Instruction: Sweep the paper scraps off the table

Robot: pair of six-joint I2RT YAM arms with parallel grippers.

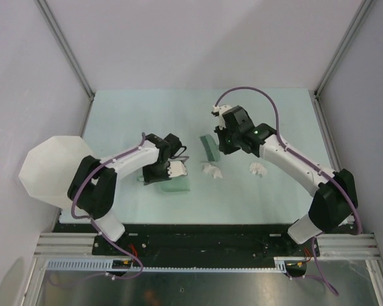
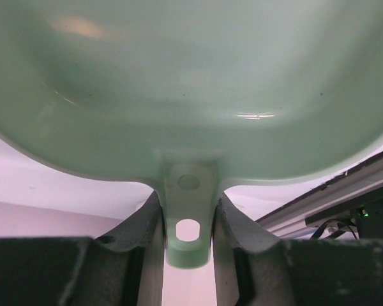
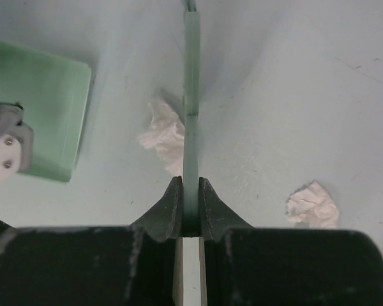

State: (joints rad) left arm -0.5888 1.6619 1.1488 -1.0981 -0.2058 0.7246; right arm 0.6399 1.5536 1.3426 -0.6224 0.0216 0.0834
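Right wrist view: right end effector [image 3: 190, 191] clamps the green brush [image 3: 191, 95]; one paper scrap [image 3: 166, 137] lies below it, another [image 3: 313, 204] lies well apart on the worktop [image 3: 274, 95]. Left end effector [image 2: 188, 217] grips the dustpan [image 2: 191, 95] tab. Risk, we judge: a hasty stroke flicks the scrap past the pan.
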